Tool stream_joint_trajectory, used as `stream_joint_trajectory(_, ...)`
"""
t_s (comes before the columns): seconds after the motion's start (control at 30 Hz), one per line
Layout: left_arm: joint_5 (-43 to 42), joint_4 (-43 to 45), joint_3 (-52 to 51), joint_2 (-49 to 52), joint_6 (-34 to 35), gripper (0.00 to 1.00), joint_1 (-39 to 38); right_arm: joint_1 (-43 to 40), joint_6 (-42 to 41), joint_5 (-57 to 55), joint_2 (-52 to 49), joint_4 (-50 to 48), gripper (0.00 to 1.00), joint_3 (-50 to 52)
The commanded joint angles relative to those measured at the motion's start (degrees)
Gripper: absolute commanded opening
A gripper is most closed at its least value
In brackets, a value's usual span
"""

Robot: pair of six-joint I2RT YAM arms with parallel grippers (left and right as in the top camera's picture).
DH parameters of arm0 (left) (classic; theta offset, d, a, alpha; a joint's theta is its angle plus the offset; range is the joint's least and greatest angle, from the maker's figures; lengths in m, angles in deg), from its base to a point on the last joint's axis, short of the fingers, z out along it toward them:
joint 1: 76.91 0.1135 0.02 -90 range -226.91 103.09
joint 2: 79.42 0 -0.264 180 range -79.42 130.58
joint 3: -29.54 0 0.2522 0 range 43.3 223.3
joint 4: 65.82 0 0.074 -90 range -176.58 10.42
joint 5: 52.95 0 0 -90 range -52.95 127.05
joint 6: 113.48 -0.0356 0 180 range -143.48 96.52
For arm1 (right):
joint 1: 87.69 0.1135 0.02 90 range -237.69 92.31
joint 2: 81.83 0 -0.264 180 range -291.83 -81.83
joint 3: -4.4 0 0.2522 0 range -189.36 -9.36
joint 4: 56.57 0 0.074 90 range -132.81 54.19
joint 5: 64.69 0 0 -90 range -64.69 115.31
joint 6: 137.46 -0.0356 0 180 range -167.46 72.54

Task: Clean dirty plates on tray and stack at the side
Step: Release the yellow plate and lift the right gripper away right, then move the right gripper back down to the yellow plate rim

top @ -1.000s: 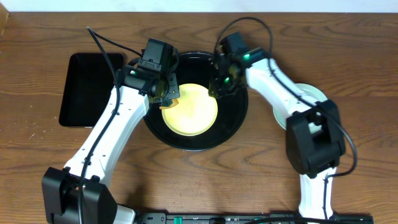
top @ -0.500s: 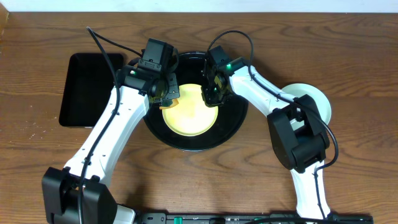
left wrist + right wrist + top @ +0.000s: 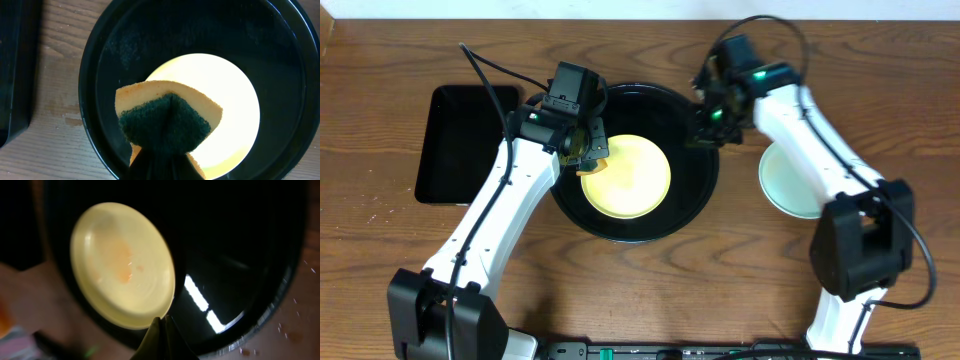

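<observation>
yellow plate (image 3: 626,177), orange-smeared, in black tray (image 3: 695,200); left gripper (image 3: 592,152) clamped on sponge (image 3: 170,117) over plate edge; right gripper (image 3: 708,125) closed empty above tray rim.

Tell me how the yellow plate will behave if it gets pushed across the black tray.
The yellow plate looks thin and plastic, so probably light and stiff. It lies flat on the glossy tray, so it would likely slide easily rather than tip. Its low rim may be awkward to pinch.

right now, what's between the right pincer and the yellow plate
Only bare black tray floor lies between the right pincer and the yellow plate, seen in the overhead view.
</observation>
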Motion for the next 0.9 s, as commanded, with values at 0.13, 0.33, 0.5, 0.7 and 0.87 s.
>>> stream_joint_trajectory(0.13, 0.24, 0.07, -0.15, 0.33, -0.96, 0.08, 0.28, -6.19, 7.41, 26.29, -0.57, 2.62, 0.01, -0.2)
stream_joint_trajectory(0.33, 0.24, 0.04, -0.15, 0.33, -0.94, 0.08, 0.28, -9.97, 8.55, 36.04, -0.57, 2.6, 0.02, -0.2)
stream_joint_trajectory(0.5, 0.24, 0.04, -0.15, 0.33, -0.94, 0.07, 0.28, -11.82, 8.7, 43.01, -0.57, 2.62, 0.01, -0.2)
stream_joint_trajectory(0.7, 0.24, 0.04, -0.15, 0.33, -0.96, 0.08, 0.28, -12.46, 6.54, 52.61, -0.57, 2.6, 0.01, -0.2)
stream_joint_trajectory(0.87, 0.24, 0.02, -0.15, 0.33, -0.96, 0.07, 0.28, -12.46, -2.89, 55.63, -0.57, 2.6, 0.01, -0.2)
